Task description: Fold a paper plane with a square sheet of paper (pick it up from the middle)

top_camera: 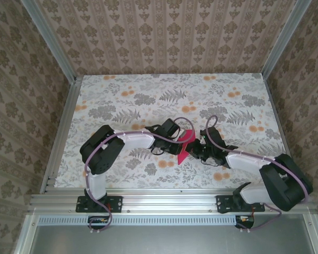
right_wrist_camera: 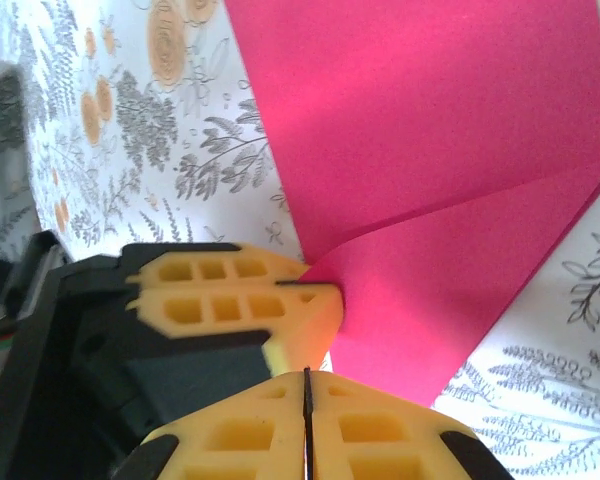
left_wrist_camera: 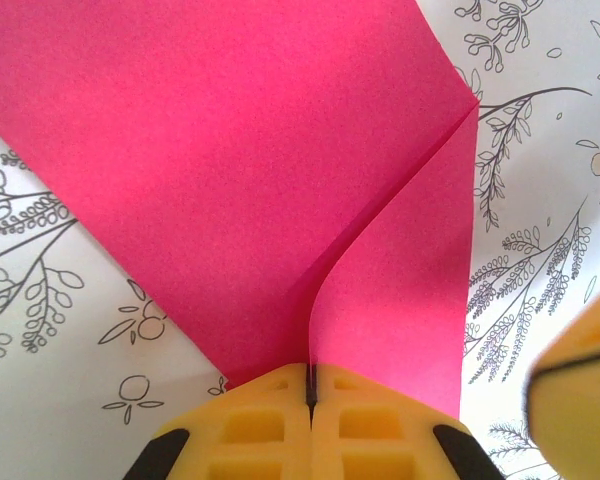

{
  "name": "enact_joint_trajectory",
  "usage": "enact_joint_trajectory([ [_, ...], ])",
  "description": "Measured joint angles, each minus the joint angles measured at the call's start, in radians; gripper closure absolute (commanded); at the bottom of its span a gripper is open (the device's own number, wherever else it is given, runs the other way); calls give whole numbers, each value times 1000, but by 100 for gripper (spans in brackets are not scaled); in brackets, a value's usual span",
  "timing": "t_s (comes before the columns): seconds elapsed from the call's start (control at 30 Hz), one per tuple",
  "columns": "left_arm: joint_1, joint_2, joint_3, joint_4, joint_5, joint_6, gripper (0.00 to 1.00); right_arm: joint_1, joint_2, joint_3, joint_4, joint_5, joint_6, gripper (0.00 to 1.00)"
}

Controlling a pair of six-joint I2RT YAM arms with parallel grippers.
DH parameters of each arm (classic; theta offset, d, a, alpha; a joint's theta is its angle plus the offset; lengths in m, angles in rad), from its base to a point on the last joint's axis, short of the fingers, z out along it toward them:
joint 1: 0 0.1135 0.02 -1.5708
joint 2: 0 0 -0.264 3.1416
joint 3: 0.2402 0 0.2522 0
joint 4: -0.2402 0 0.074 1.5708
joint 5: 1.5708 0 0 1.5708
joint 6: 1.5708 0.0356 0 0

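Floral-print table surface [top_camera: 148,95]; patterned wall panels [top_camera: 164,32] around; aluminium rail [top_camera: 169,203] near edge.

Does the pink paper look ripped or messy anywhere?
No rips show. The pink paper is folded, and its folded edge bends in a curve just where the left gripper pinches it, instead of running straight. So the fold looks a bit loose there.

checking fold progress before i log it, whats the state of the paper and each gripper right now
square sheet of paper: partly folded, one flap creased over, not yet a plane
left gripper: shut, pinching the sheet's edge
right gripper: shut, beside the sheet, no grip on it evident
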Motion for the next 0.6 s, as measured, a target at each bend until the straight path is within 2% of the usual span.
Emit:
enact_joint_trajectory([
  [0.2, 0, 0, 0, -1, 0, 0, 100, -23, 155, 13, 32, -34, -23, 91],
  [0.6, 0, 0, 6, -12, -4, 0, 100, -128, 105, 55, -19, -76, -104, 89],
])
